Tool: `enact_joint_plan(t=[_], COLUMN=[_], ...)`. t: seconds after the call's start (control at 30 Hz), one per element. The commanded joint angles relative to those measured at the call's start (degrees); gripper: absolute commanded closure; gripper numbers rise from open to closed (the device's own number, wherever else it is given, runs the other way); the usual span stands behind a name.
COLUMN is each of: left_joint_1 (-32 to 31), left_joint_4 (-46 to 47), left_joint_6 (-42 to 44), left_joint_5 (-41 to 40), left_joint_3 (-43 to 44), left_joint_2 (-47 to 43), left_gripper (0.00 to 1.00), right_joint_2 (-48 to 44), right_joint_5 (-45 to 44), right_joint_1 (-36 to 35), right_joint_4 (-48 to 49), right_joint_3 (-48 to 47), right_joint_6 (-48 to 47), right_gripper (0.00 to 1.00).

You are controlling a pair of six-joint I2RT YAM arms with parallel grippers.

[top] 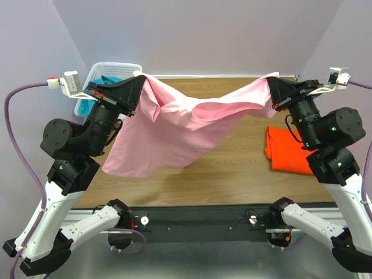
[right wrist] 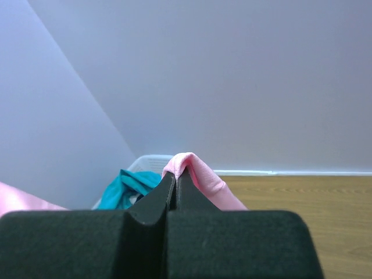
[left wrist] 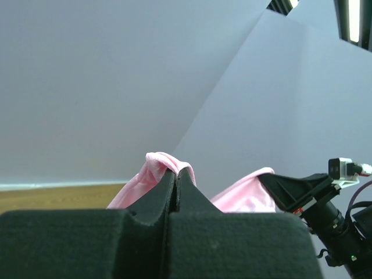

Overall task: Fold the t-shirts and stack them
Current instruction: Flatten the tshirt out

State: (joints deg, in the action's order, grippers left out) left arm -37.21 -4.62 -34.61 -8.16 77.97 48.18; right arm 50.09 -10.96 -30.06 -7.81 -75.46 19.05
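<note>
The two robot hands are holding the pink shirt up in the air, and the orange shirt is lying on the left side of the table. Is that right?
Almost. The left gripper and the right gripper do hold the pink shirt up, but the orange shirt lies on the right side of the table, not the left. The top view shows it.

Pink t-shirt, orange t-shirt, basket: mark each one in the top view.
pink t-shirt (top: 174,136), top external view, middle of the hanging cloth.
orange t-shirt (top: 286,152), top external view, centre of the folded cloth.
basket (top: 119,65), top external view, its white far rim.
</note>
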Motion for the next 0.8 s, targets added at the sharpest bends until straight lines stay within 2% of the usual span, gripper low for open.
enact_joint_plan(t=[0.0,0.2,0.27,0.37,0.43,0.5,0.53,0.57,0.63,0.67,0.73,0.77], left_joint_1=[-0.05,0.29,1.78,8.63,14.85,17.78,18.83,19.97,20.6,20.86,21.83,22.27], left_joint_4=[0.23,-2.58,-4.68,-5.13,-4.61,-4.08,-4.25,-5.47,-7.93,-9.42,-14.17,-14.27], left_joint_6=[2.7,3.85,4.2,3.94,3.76,4.11,4.72,5.25,6.65,6.92,7.54,7.45], left_joint_5=[-2.36,-11.59,-11.61,-5.31,2.25,7.87,10.51,11.49,13.43,13.61,14.14,14.49], left_joint_3=[2.88,6.22,9.46,14.02,16.93,23.6,26.76,34.1,42.83,51.58,61.1,62.11], left_joint_2=[1.38,9.79,13.5,21.41,27.71,32.13,36.93,39.33,46.36,48.56,53.32,53.76], left_gripper=[1.0,1.0,1.0,1.0,1.0,1.0,1.0,1.0,1.0,1.0,1.0,1.0], right_joint_2=[0.01,5.18,7.38,13.09,19.22,24.25,26.45,31.08,34.62,36.12,38.42,38.42], right_joint_5=[3.05,-7.11,-10.55,-18.2,-24.35,-25.6,-23.51,-21.66,-17.09,-16.9,-15.15,-14.88], right_joint_1=[-0.35,-0.35,-0.35,-0.26,-0.17,1.66,2.89,5.43,6.94,7.21,7.56,7.74], right_joint_4=[-2.64,-2.91,-2.82,-2.82,-2.82,-2.65,-2.65,-2.73,-2.73,-2.73,-2.65,-2.73], right_joint_3=[-2.23,-3.37,-3.9,-5.92,-9.15,-12.85,-15.65,-20.81,-26.38,-28.75,-34.38,-34.66], right_joint_6=[0.37,-0.5,-1.55,-4.01,-6.55,-8.49,-9.11,-9.64,-10.78,-11.48,-12.45,-12.63], right_gripper=[0.99,0.99,0.99,0.99,0.99,0.99,0.99,0.99,0.99,0.99,0.99,0.99])
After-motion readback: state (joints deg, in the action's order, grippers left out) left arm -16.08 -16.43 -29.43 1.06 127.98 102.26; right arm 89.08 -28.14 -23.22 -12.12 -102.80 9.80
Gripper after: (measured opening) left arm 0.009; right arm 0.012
